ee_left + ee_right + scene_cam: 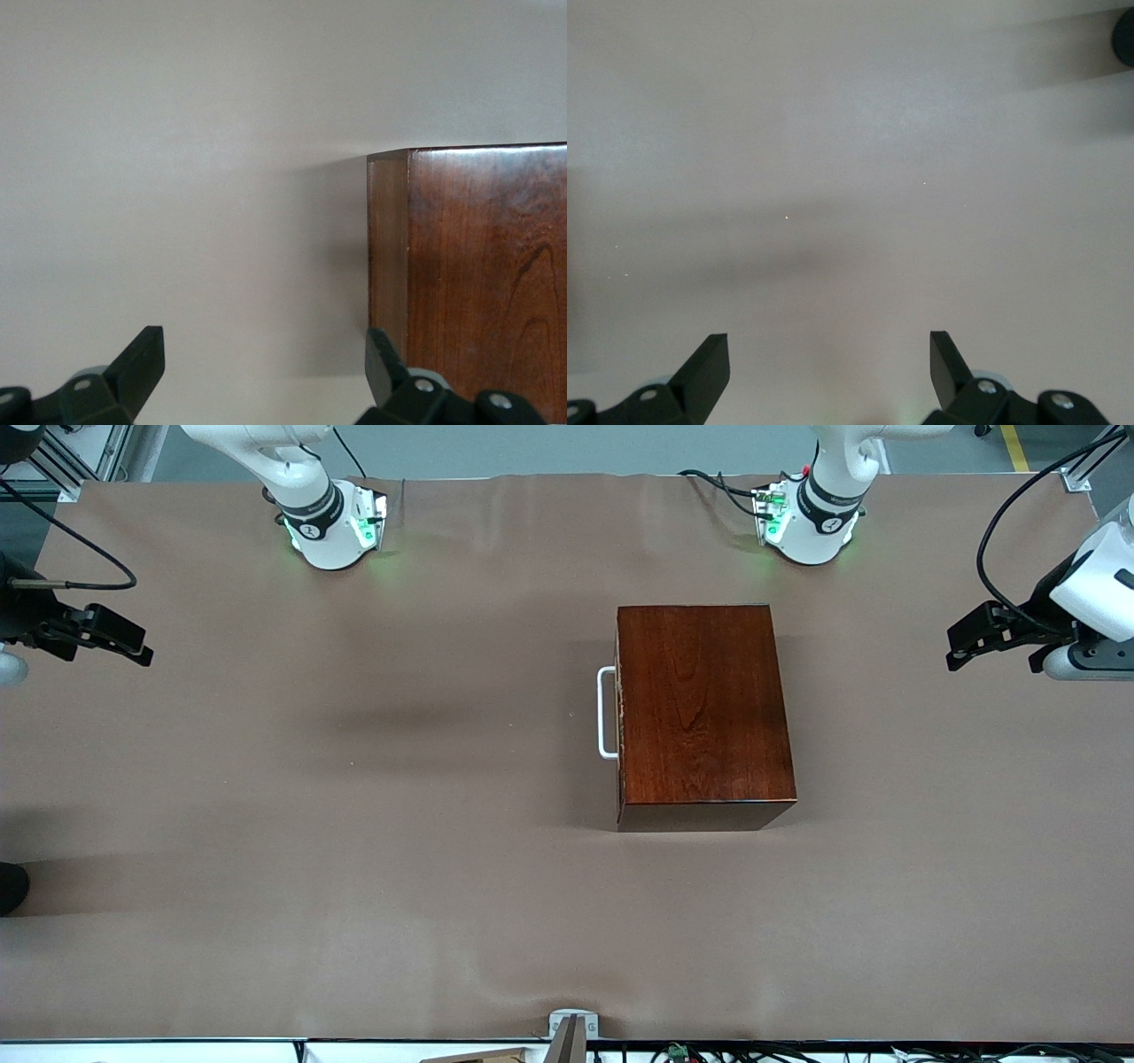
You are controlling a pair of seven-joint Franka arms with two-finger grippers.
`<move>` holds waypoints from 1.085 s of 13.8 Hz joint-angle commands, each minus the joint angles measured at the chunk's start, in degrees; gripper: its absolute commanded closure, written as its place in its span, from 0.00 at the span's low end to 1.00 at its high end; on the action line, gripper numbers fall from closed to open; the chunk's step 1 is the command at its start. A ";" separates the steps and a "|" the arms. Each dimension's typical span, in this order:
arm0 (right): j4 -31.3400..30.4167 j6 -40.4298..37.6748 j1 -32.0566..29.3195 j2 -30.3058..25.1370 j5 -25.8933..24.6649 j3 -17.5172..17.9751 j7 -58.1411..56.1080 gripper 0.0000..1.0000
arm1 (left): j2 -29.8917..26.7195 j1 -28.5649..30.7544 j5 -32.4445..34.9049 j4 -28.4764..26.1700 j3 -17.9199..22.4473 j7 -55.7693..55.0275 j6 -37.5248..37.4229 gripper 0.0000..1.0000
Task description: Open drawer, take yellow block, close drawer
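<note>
Waiting with both arms, drawer (pixel 619 713) closed.
My left gripper (pixel 973 642) at 3 o'clock of the cabinet (pixel 700 708), my right gripper (pixel 111 638) at 9 o'clock, fingers wide.

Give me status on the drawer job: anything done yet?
Nothing looks done. The drawer sits shut in the cabinet, its white handle untouched, and the yellow block is not in view. Nothing is in hand: the left gripper hangs open over the table at its own end, the right gripper open at the other end. Left to do: open the drawer, take the block, close it.
</note>
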 commanded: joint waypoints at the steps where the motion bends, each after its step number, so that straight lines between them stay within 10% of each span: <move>1: 0.57 -0.72 -0.25 -0.10 -0.82 0.44 0.29 0.00 | -0.50 0.09 -0.89 -0.75 0.11 -0.08 0.61 0.00; 15: 0.57 -0.72 -0.25 -0.10 -0.82 0.44 0.29 0.00 | 0.82 0.00 -5.09 -0.31 0.02 -0.78 0.79 0.00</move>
